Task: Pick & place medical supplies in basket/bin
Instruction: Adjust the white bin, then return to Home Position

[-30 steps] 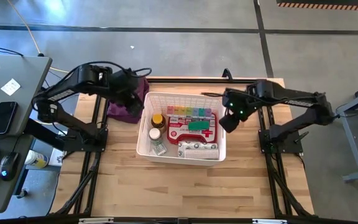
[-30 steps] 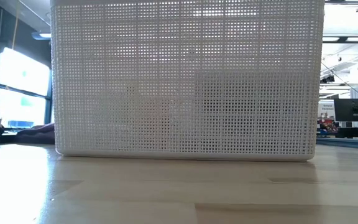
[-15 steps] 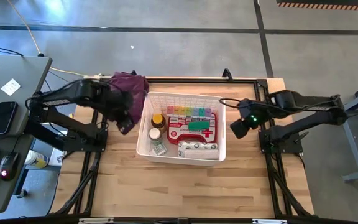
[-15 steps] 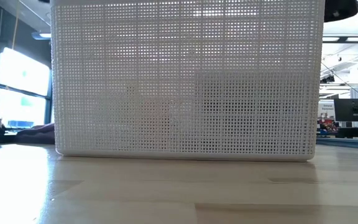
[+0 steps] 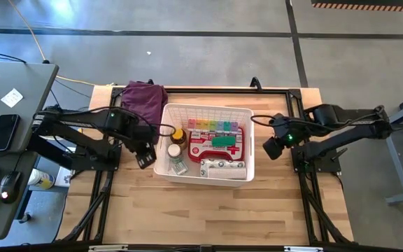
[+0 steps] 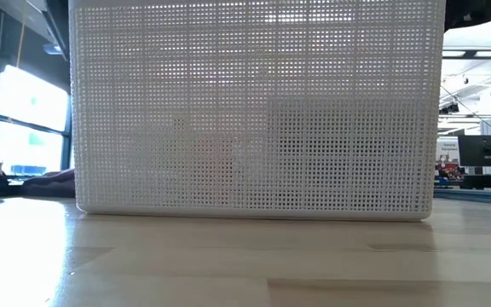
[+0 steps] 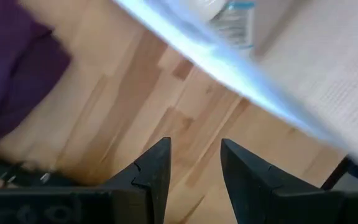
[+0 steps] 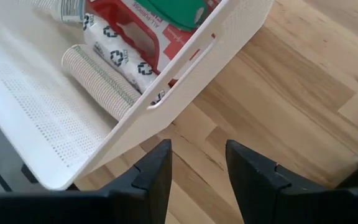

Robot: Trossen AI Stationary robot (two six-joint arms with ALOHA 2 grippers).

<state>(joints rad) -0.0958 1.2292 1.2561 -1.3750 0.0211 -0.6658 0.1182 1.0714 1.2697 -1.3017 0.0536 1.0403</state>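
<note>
The white slotted basket stands mid-table and holds the amber bottle, a white-capped bottle, the rainbow pill organizer, the red pouch with the green tube on it, the white packet and the beige roll. My left gripper hovers open and empty by the basket's left wall, its fingers over bare wood. My right gripper hovers open and empty off the basket's right wall. In the low view the basket's near wall hides everything inside.
A purple cloth lies on the table at the basket's far-left corner. Bare wood shows on the near half of the table. A desk with a phone and a mouse stands beyond the table's left edge.
My left gripper has swung from above the purple cloth toward the near edge, along the basket's left wall. My right gripper has drawn back from the basket's right rim toward the table's right and near edges. The basket and its contents have stayed put.
</note>
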